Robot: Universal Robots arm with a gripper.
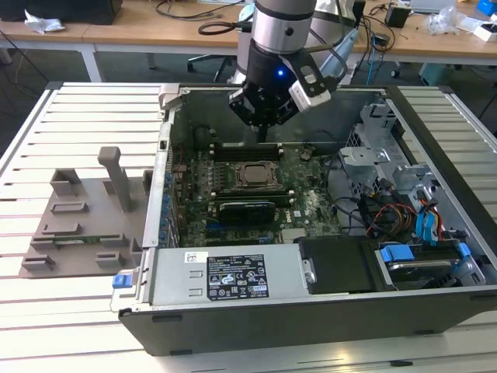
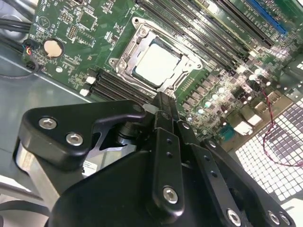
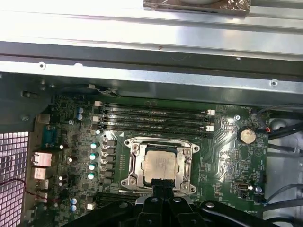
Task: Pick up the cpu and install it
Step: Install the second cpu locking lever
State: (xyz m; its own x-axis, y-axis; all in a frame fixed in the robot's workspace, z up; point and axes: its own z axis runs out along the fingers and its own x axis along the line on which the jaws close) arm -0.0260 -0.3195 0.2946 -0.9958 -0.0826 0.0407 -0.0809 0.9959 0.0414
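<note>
Hovering item: my gripper (image 2: 163,101), fingers pressed together on nothing, poised above the motherboard (image 3: 227,165) inside the open computer case (image 1: 435,303). Item located: cpu (image 3: 160,166), silver top up, lying flat inside the socket frame (image 3: 134,163), apart from my fingertips. Handling note, as I judge it: confirm it sits level and square; no sideways load on the socket.

The cpu (image 3: 161,164), a flat square chip with a pale silvery top, lies level in the socket frame (image 3: 134,166). It sits just beyond the gripper (image 2: 163,105) tip, below it, untouched.
</note>
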